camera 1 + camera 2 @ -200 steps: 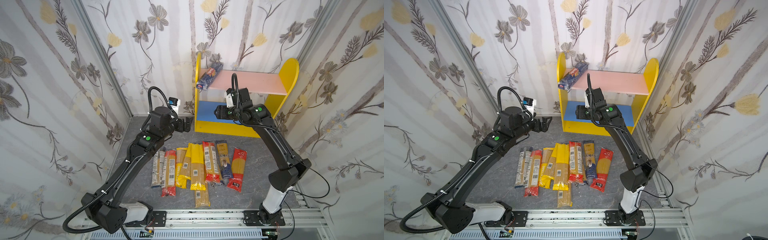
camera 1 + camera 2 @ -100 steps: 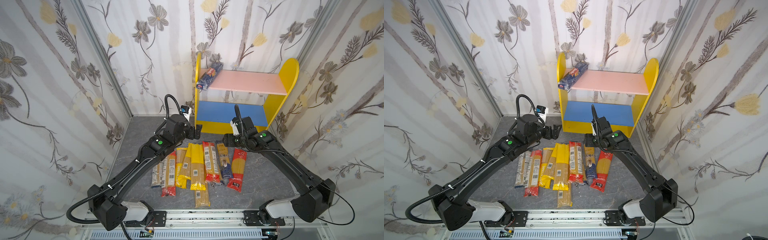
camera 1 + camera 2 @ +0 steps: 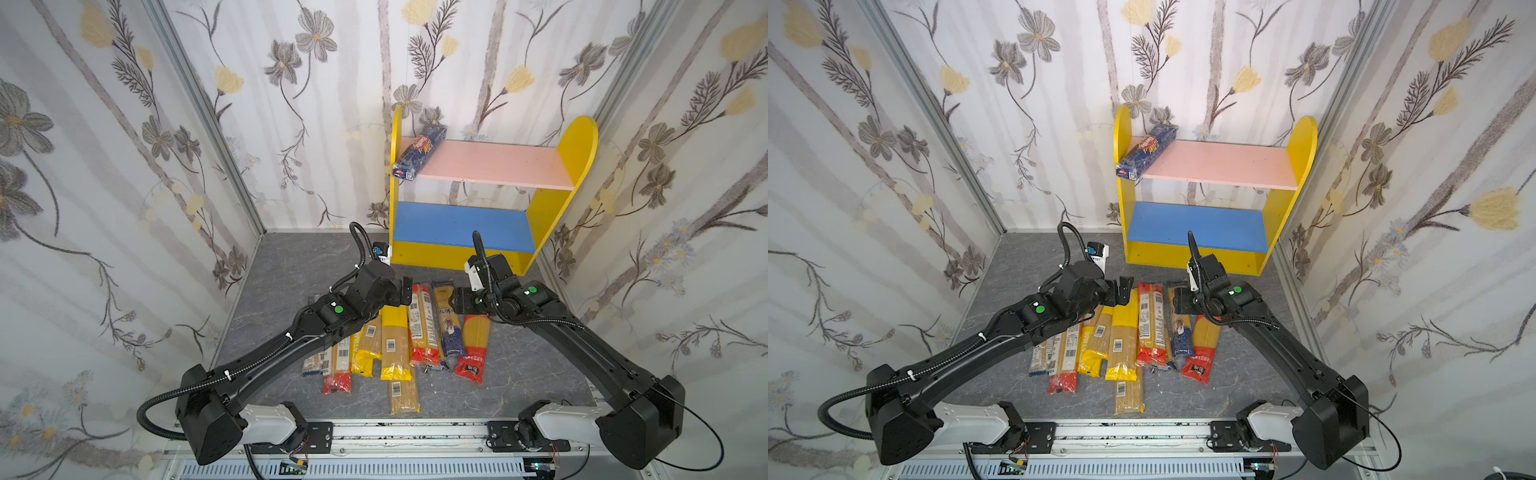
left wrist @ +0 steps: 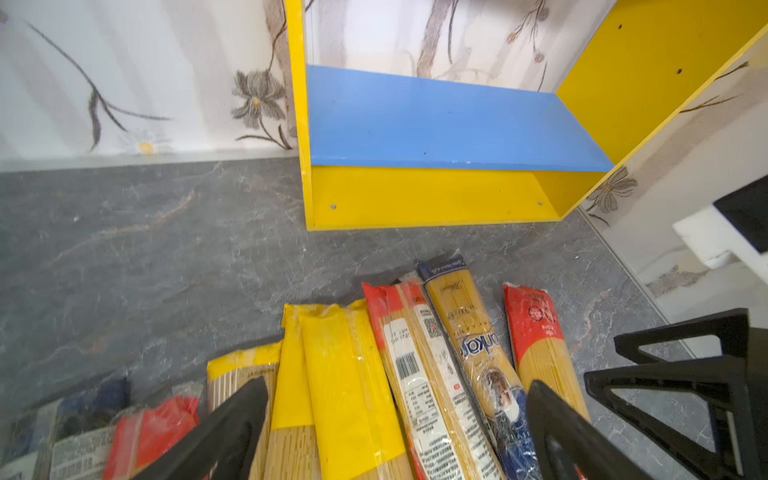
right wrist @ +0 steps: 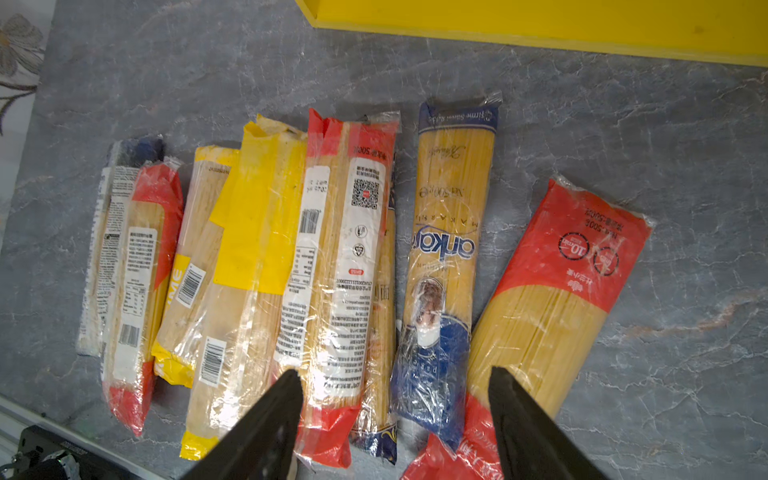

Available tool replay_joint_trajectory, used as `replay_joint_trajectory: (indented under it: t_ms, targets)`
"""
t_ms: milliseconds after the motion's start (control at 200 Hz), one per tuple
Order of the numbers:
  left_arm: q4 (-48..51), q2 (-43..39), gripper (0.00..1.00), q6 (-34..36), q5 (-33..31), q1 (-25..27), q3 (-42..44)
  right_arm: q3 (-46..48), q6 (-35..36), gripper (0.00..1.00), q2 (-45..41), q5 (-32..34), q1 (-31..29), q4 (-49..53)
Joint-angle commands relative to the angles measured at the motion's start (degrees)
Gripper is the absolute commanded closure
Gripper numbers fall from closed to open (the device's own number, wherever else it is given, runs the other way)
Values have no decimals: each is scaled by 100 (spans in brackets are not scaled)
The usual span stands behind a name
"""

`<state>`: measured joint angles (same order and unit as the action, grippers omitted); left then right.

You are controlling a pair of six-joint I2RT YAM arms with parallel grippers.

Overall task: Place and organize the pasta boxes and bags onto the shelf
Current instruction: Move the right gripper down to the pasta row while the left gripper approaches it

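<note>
1. One dark blue packet (image 3: 419, 153) lies on the pink board (image 3: 498, 164) of the shelf (image 3: 575, 158), against the left panel, with its end over the front edge. The blue board (image 3: 457, 224) is bare. The other packets (image 3: 395, 340) lie side by side on the floor (image 3: 299, 266) in front of the shelf, and several overlap.
2. The left gripper (image 4: 397, 382) has its jaws spread wide and holds nothing. It hangs over the far ends of the yellow packets (image 4: 340, 374).
3. The right gripper (image 5: 395, 371) has its jaws apart, less widely, and is also empty. It hangs over the labelled red packet (image 5: 345, 249) and the blue-ended packet (image 5: 449, 249).
4. The step looks like a reach to pick. Each gripper should single out one packet, because jaws that straddle two will likely drag both.
5. The blue-ended packet suits the right gripper. Its far half lies free, though its near end rests on the plain red packet (image 5: 561, 282).
6. Set the jaws across the packet's width near mid-length, so neither end droops.
7. Close gently. The film is probably slippery and the strands brittle.
8. The grippers are near each other, so let one descend first.
9. Lay each packet parallel to the dark blue packet, fully on a board.
</note>
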<state>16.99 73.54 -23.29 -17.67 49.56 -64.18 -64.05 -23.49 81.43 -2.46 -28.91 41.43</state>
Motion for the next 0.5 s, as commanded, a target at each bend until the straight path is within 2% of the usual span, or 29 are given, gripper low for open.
replay_joint_trajectory:
  t_ms: [0, 245, 495]
  targets:
    - [-56, -265, 2, -764, -440, 204, 401, 207, 35, 28, -108, -168, -10, -78]
    - [-38, -904, 2, -1564, -837, 537, 1182, 801, 169, 27, -63, -579, -145, -316]
    - [-7, -1524, 0, -1663, -1043, 792, 1502, 1091, 101, 27, 462, -1088, -459, -932]
